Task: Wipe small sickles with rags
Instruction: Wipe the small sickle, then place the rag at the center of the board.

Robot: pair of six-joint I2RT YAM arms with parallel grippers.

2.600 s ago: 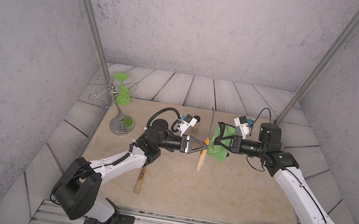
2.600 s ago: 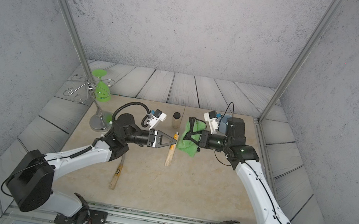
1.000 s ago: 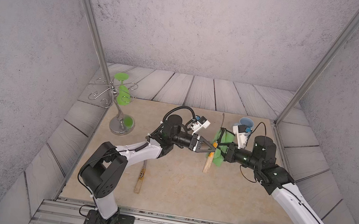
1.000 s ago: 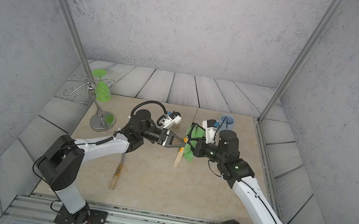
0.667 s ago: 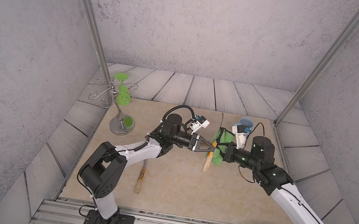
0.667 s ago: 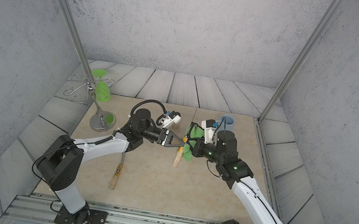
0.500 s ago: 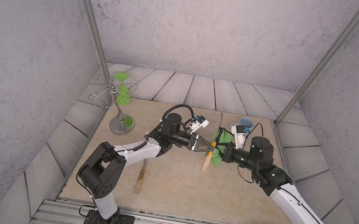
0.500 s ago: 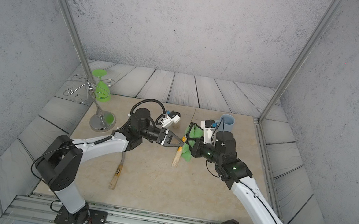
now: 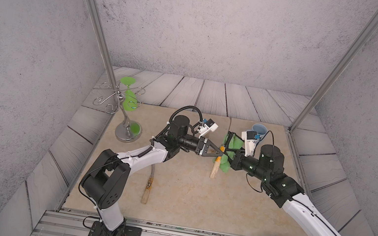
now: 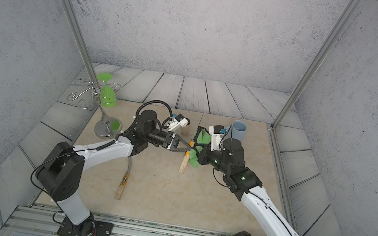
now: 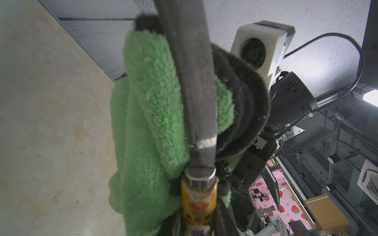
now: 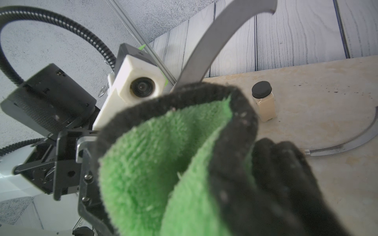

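Green pile crowds the middle of the beige table point(image 9: 182, 200). The green rag point(image 9: 233, 144) hangs bunched from the right gripper point(image 9: 230, 155), whose jaws are clamped on a fold of it. In the right wrist view its dark edging curls across the front (the cloth fills the lower middle of that frame). The left gripper point(image 9: 221, 151) meets it from the opposite side. It is pinched tight on the gripped sickle point(image 9: 214, 168) at the top of the pale wooden handle, right at the yellow label under the metal collar. In the left wrist view the grey blade point(image 11: 196, 85) runs straight across the rag, lying against the pile. In both top views the handle slants down towards the table; I cannot tell whether its end touches.

The second sickle point(image 9: 147, 187) lies flat on the table nearer the robot's base. Its labelled handle is in the open and its blade end is tucked beneath the left forearm. Of the third sickle point(image 12: 347, 143), only the curved blade shows, in the right wrist view. It lies flat on the table near a small jar point(image 12: 263, 102) with a black lid.

A blue cup point(image 9: 260, 129) stands at the back of the table behind the right wrist. Far to the left, a green goblet point(image 9: 129, 98) hangs upside down on a chrome rack point(image 9: 128, 134).
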